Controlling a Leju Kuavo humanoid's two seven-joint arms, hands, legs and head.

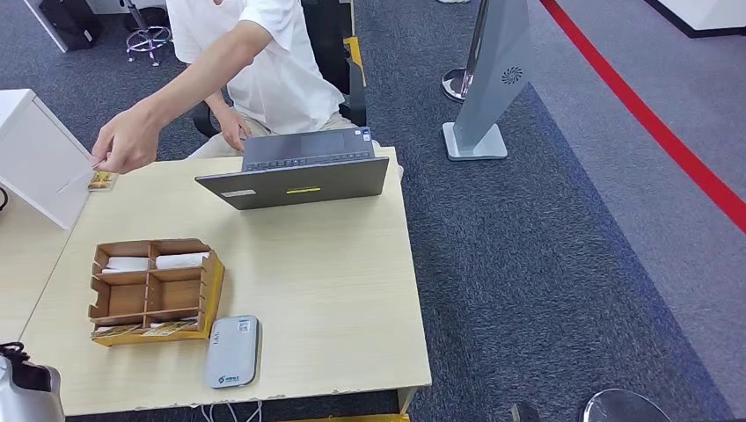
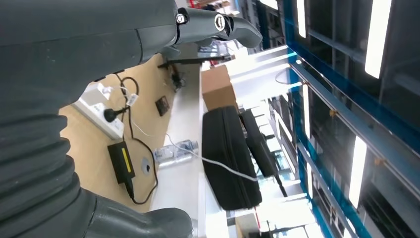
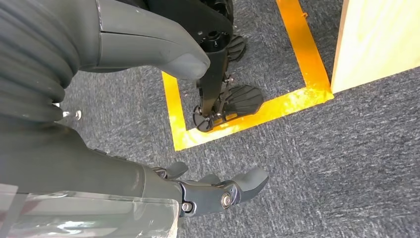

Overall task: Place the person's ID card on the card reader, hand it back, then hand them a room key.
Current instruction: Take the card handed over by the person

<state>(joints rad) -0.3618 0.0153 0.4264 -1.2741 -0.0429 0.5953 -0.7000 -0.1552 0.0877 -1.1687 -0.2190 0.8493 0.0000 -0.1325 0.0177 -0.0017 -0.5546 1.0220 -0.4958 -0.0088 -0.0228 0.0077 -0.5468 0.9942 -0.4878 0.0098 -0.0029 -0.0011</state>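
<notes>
Head view: a person's hand [image 1: 127, 141] is setting the ID card [image 1: 101, 180] at upper left of the table [image 1: 352, 290]; my left hand [image 2: 148, 29] is raised and right hand [image 3: 163, 54] is hanging, both open, empty; next I'm reaching for it

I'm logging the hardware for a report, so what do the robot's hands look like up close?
Each robot hand, left and right, has a grey ribbed cover at the wrist, a thick smooth grey thumb and darker fingers with round silver pivot screws. A clear plastic panel edges the right wrist view.
</notes>
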